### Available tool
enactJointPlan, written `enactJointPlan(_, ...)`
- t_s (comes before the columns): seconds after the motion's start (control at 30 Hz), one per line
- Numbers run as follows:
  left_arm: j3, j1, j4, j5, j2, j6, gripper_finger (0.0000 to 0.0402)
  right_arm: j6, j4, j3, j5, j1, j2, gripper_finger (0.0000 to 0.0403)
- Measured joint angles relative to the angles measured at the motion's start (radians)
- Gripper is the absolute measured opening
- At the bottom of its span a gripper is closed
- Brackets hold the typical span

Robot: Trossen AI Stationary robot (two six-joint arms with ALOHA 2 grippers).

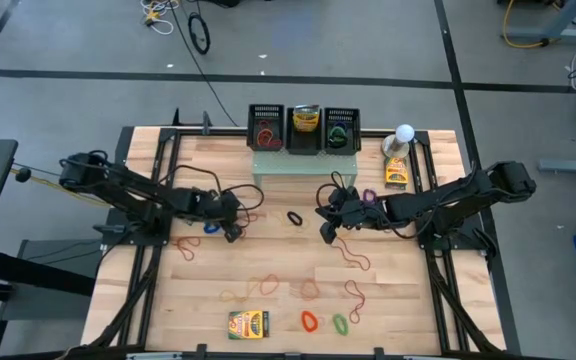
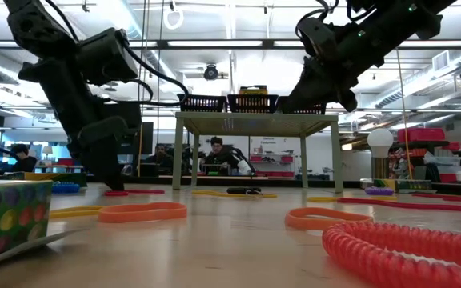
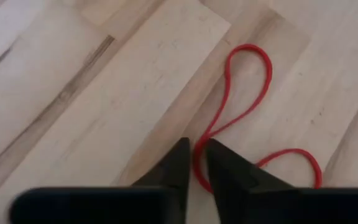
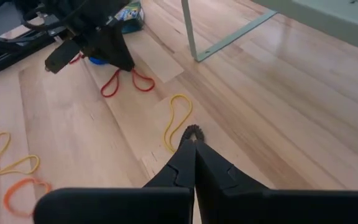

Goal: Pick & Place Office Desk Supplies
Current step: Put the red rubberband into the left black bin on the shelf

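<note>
Most bands still lie loose on the table [image 1: 408,300]; the left gripper [image 3: 194,163], fingers pinched on a red rubber band [image 3: 244,93], starts another; the right gripper [image 4: 194,149], shut and empty, waits just short of a black band [image 4: 193,130].

The left hand [image 3: 194,163] hides part of the red rubber band [image 3: 247,93].

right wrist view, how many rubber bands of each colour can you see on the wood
red bands: 2
yellow bands: 2
orange band: 1
black band: 1
blue band, mostly hidden under the other arm: 1
total: 7
</note>
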State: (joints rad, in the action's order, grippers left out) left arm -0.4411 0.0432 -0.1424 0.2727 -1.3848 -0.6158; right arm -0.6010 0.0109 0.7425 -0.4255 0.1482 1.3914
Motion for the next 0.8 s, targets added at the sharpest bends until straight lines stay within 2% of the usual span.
enactJointPlan(0.1, -0.026, -0.014, -0.062, -0.058, 0.032, 0.036, 0.0009, 0.003, -0.002, 0.0, 0.0, -0.001, 0.0, 0.0004)
enactJointPlan(0.27, -0.109, -0.029, -0.169, -0.117, 0.13, 0.078, 0.0005, 0.007, -0.011, 0.0, 0.001, -0.002, 0.0, 0.0004)
enactJointPlan(0.57, -0.264, -0.016, -0.42, -0.096, 0.333, 0.1, 0.0004, 0.003, -0.022, 0.0, 0.003, -0.001, 0.0, 0.0005)
enactJointPlan(0.8, -0.4, -0.019, -0.434, -0.088, 0.448, 0.191, 0.0005, 0.004, -0.022, 0.0, 0.003, -0.002, 0.0, 0.0005)
